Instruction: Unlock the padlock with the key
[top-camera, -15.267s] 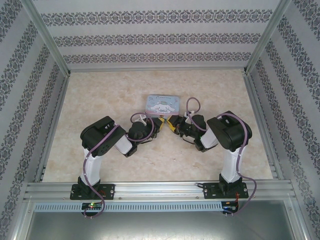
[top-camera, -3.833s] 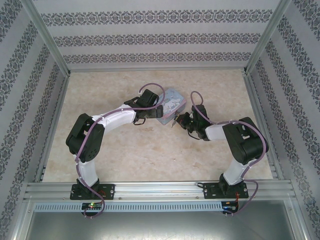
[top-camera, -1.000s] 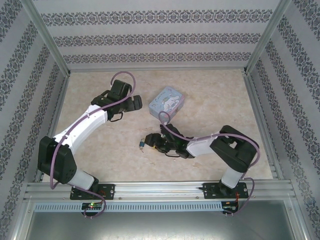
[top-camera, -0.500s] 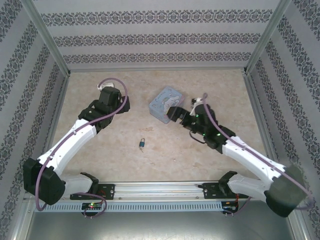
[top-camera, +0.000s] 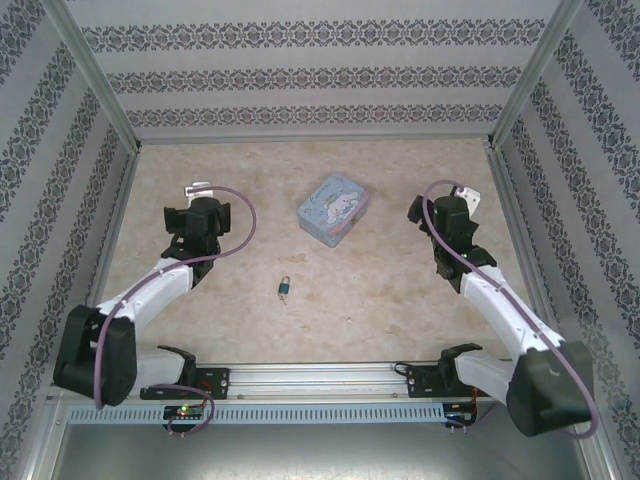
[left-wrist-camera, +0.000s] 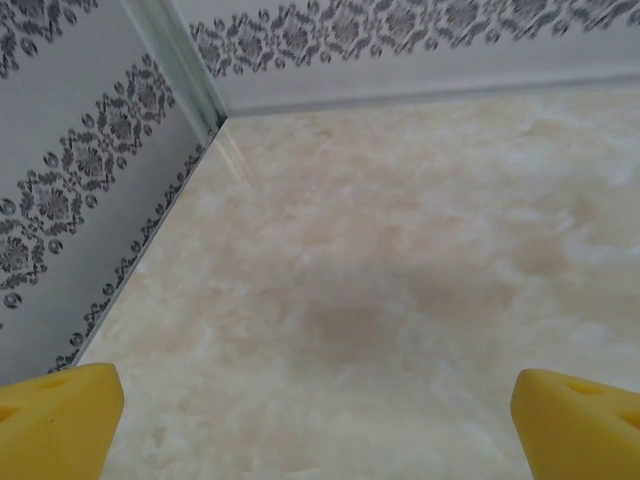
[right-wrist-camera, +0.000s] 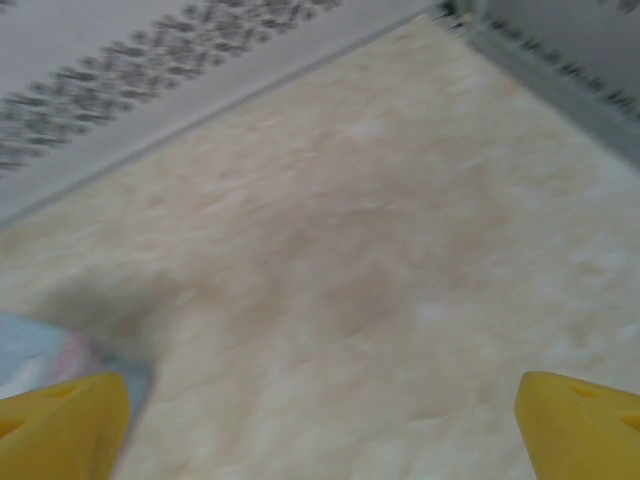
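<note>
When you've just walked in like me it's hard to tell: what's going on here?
Neither arm is handling anything. The left gripper and right gripper hang open, one at each side of the table. The blue padlock lies near the front middle, the pale blue cartoon tin behind it. It is too small to show whether it is unlocked, or where the key is.

No text, number or brand can be read anywhere. The pale blue tin carries a cartoon picture on its lid, but any lettering on it is too small to make out. The walls show only a repeated ornament, not writing.
</note>
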